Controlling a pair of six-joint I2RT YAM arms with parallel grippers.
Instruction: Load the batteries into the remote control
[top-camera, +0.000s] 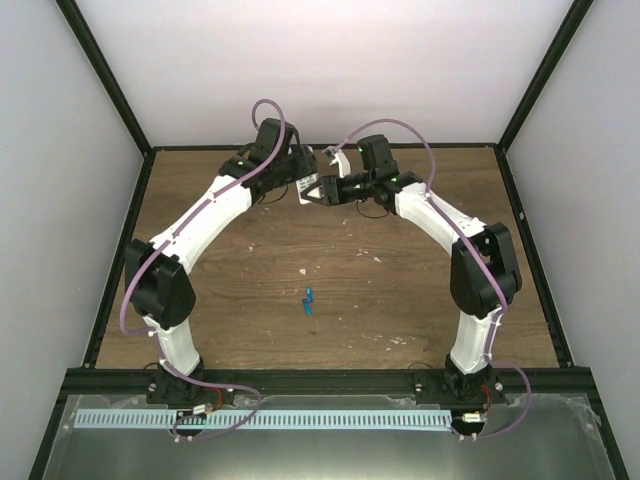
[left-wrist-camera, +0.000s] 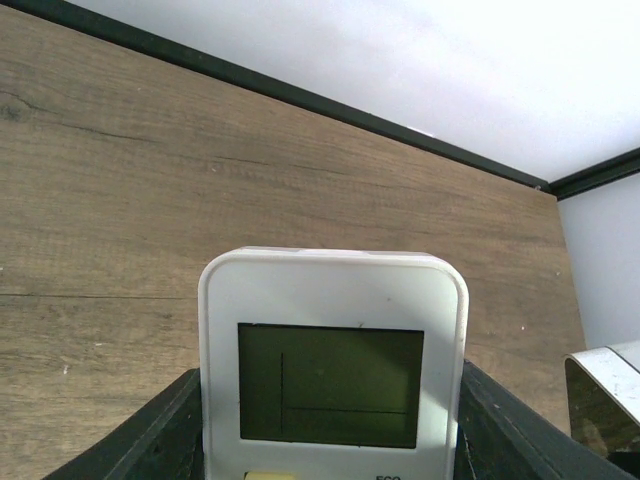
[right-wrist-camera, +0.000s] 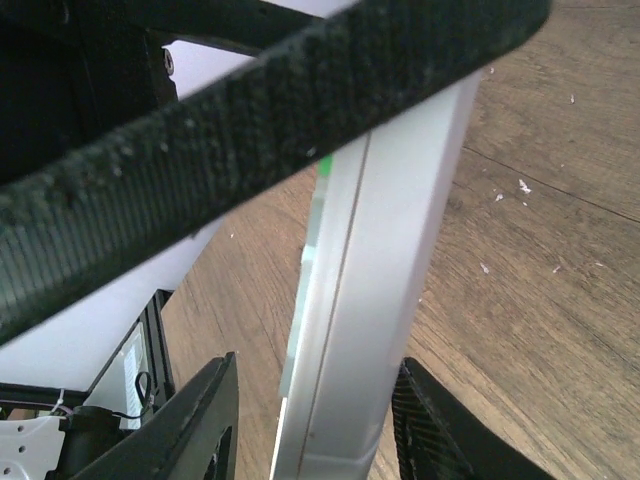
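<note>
From above, the left gripper (top-camera: 303, 162) and right gripper (top-camera: 338, 188) meet nose to nose, well beyond the batteries (top-camera: 308, 300) lying loose on the table (top-camera: 420, 300). What they share is hard to pick out.

The left wrist view shows the remote control (left-wrist-camera: 332, 370) clamped between the left jaws, screen facing the camera, probably steadied for a handover. Its lower end is cut off.

In the right wrist view, the right jaws straddle its thin edge. I cannot tell whether they pinch it, and a blurred dark band hides the top.
</note>
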